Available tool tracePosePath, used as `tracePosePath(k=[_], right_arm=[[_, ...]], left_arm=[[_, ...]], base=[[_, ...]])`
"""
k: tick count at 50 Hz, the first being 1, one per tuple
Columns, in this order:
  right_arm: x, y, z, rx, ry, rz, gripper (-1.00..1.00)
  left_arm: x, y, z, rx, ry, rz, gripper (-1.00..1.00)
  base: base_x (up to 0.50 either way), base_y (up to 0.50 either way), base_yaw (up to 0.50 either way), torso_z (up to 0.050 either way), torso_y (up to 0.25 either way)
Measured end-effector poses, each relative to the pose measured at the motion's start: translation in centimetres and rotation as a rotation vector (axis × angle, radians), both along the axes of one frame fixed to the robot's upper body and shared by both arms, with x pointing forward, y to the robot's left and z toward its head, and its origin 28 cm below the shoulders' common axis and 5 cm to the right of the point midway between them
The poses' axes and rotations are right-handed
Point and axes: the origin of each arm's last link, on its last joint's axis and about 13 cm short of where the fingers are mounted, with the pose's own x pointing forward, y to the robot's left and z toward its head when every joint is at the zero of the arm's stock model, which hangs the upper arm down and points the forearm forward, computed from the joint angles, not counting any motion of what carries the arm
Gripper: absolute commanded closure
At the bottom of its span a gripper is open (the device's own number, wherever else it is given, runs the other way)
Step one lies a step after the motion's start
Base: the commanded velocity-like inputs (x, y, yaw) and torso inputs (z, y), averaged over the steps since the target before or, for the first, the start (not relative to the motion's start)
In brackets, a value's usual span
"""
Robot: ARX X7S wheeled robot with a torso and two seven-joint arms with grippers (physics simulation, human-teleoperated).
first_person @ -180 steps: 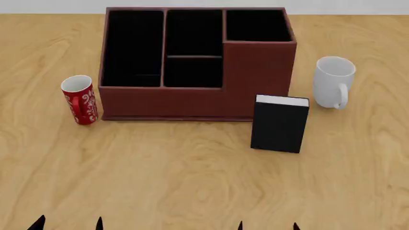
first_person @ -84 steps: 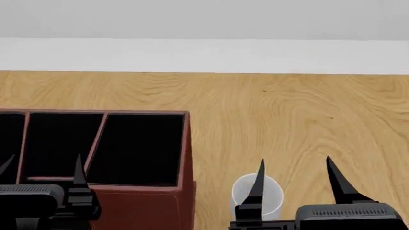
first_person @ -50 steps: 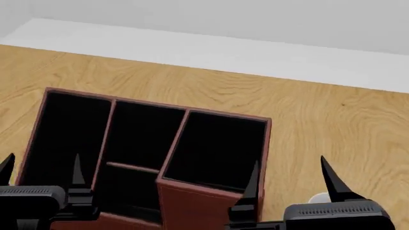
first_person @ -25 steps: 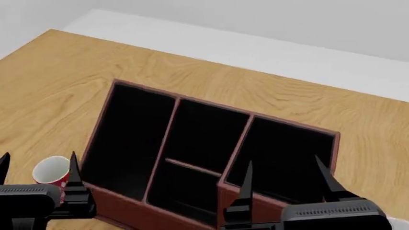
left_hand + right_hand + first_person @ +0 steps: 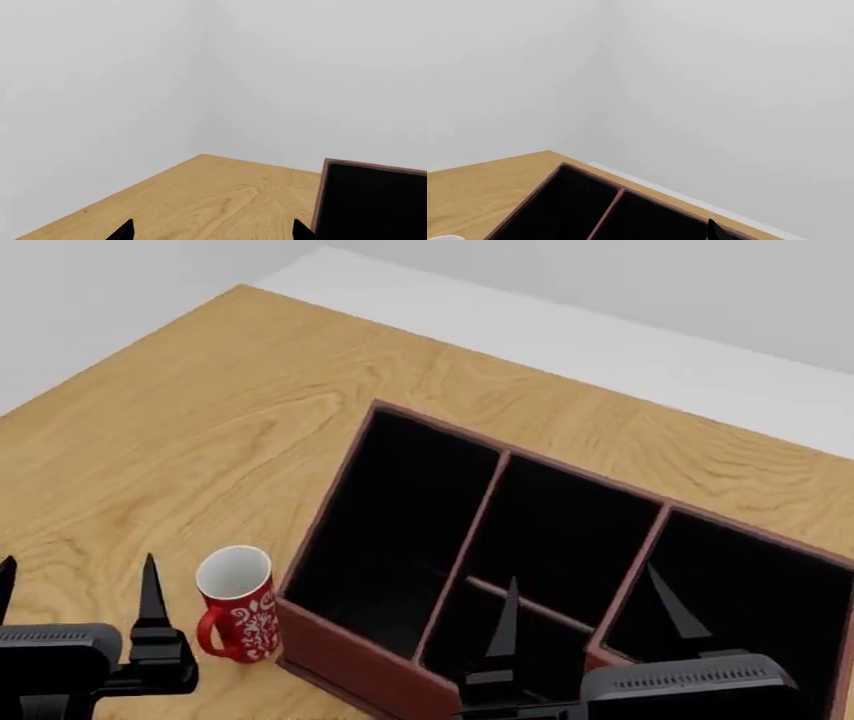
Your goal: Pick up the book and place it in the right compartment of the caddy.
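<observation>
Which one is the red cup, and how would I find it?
Find the caddy, the big dark red box with black sections on the wooden table. The red cup stands upright beside its long narrow end section, apart from the wall. It is a small round thing, red with white patterns, white inside, with a handle.

Black ribbed hands [image 5: 583, 610], tapering pointed fingers [image 5: 150, 590]

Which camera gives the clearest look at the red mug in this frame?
The head view: the red mug stands whole and upright on the table, apart from the caddy. The right wrist view shows only a pale sliver at its bottom edge that may be the rim; the left wrist view shows none of it.
</observation>
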Motion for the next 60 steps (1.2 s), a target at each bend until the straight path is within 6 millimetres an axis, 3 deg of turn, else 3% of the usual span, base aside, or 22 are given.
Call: tracePosePath(k=[12,31,60], right_arm=[[-0.02,0.13,0.05,0.005,0.002,0.027,-1.0],[-0.11,0.07,0.07,0.039,0.004,0.087,-1.0],[-0.03,0.07,0.15,0.033,0.01,0.066,-1.0]], left_arm=[[-0.01,0.07,0.03,0.004,-0.002,0.002,-1.0],[-0.03,0.06,0.07,0.003,-0.005,0.002,-1.0],[0.02,0.13,0.15,0.001,-0.009,0.007,-1.0]], base=[[-0.03,0.05,0.21,0.0,0.0],[0.26,-0.43,0.0,0.0,0.0],[-0.06,-0.03,0.0,0.0,0.0]])
